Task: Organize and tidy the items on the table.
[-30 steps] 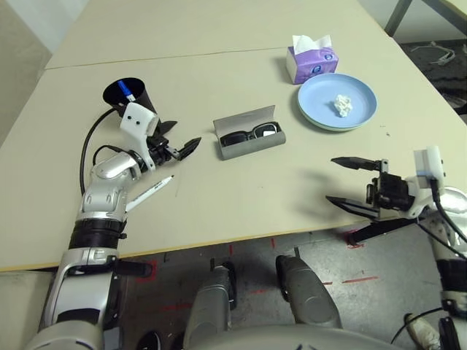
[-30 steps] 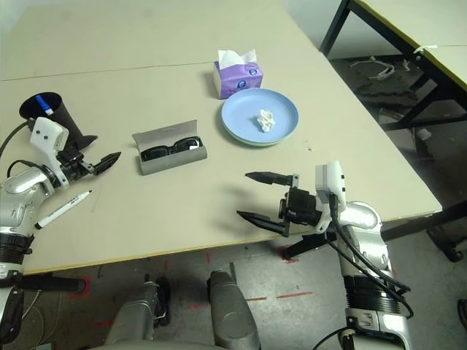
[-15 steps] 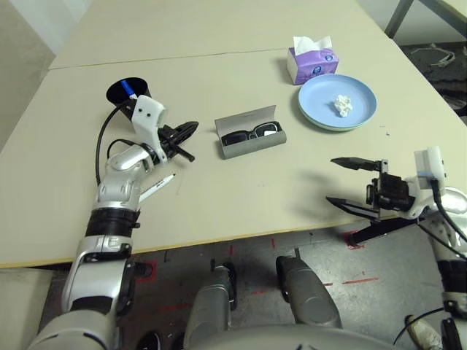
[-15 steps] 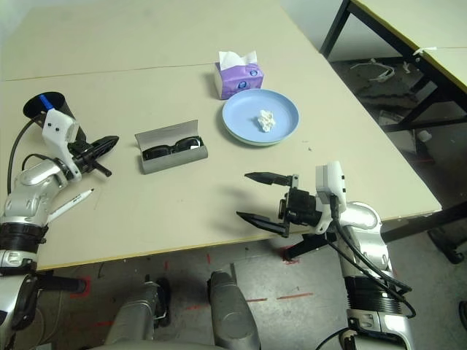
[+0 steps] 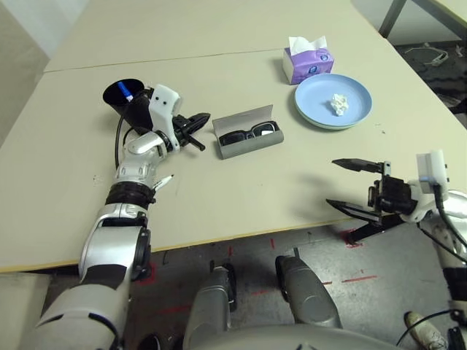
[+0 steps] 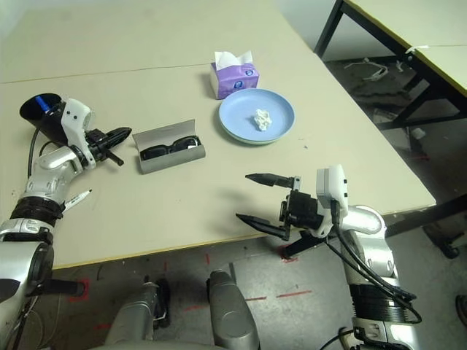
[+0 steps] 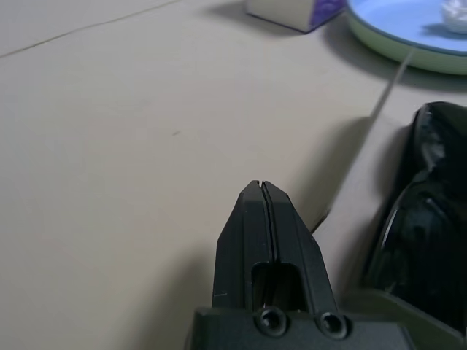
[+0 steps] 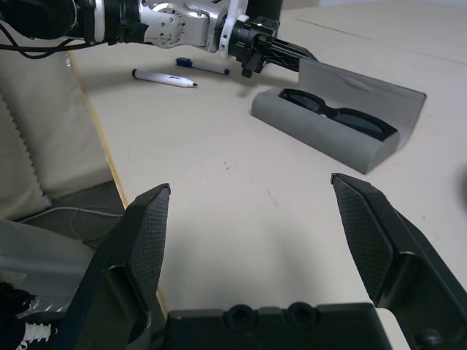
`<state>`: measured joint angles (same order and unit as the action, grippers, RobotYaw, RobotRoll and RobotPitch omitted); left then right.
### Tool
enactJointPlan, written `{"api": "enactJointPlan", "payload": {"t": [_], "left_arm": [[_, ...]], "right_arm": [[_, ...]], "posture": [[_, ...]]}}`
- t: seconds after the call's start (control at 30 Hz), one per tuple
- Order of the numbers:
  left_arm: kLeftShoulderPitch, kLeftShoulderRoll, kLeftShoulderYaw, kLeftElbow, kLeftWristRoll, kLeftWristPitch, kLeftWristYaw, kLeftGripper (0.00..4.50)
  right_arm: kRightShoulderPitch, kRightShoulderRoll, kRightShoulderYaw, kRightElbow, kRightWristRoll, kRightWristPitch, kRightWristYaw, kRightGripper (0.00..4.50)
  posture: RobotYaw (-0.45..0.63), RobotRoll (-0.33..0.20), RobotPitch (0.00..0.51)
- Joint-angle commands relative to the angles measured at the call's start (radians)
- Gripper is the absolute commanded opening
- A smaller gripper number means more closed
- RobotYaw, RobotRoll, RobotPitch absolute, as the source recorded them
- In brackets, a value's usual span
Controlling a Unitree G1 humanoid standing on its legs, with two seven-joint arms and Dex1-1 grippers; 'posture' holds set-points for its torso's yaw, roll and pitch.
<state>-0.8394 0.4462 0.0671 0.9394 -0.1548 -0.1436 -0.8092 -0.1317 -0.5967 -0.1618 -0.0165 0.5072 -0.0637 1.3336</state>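
On the counter [image 5: 241,208], the sunglasses [image 5: 250,133] sit in their open case [image 5: 252,148] beside the left claw [image 5: 206,117], pressed together — closing the lid and gathering two loose markers [image 8: 164,78] remain; the right claw [image 6: 244,195] is spread, empty.

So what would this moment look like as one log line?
left gripper: shut, near open glasses case | right gripper: open, above table | sunglasses: in case

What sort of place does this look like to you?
Probably a lab or workshop: a large plain table, a second table beyond it, and red marks on the grey floor.
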Motion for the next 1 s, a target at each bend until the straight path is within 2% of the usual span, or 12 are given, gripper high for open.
{"api": "enactJointPlan", "payload": {"t": [0.03,0.3,0.53,0.8,0.9,1.0], "left_arm": [[0.012,-0.015,-0.026,0.006,0.019,-0.029,-0.062,0.03],[0.12,0.018,-0.055,-0.132,0.005,0.007,-0.192,0.03],[0.205,0.07,-0.055,-0.246,-0.012,0.063,-0.226,0.03],[0.206,0.122,0.005,-0.394,-0.072,0.178,-0.192,0.03],[0.226,0.153,0.0,-0.546,-0.115,0.325,-0.215,0.64],[0.27,0.209,-0.016,-0.741,-0.16,0.51,-0.225,1.59]], "right_arm": [[0.021,-0.015,0.0,-0.024,0.01,0.006,-0.012,4.5],[0.014,-0.015,0.005,-0.004,0.013,0.005,-0.025,4.5],[-0.011,-0.012,0.02,0.023,0.011,0.003,-0.01,4.5],[-0.057,-0.011,0.035,0.059,0.01,-0.003,0.011,4.5],[-0.072,-0.012,0.043,0.071,0.008,-0.006,0.023,4.5],[-0.084,-0.011,0.046,0.088,0.007,-0.011,0.034,4.5]], "posture": [[-0.42,0.0,0.209],[-0.42,0.0,0.209],[-0.4,0.0,0.208],[-0.37,0.0,0.205],[-0.37,0.0,0.205],[-0.35,0.0,0.205]]}}
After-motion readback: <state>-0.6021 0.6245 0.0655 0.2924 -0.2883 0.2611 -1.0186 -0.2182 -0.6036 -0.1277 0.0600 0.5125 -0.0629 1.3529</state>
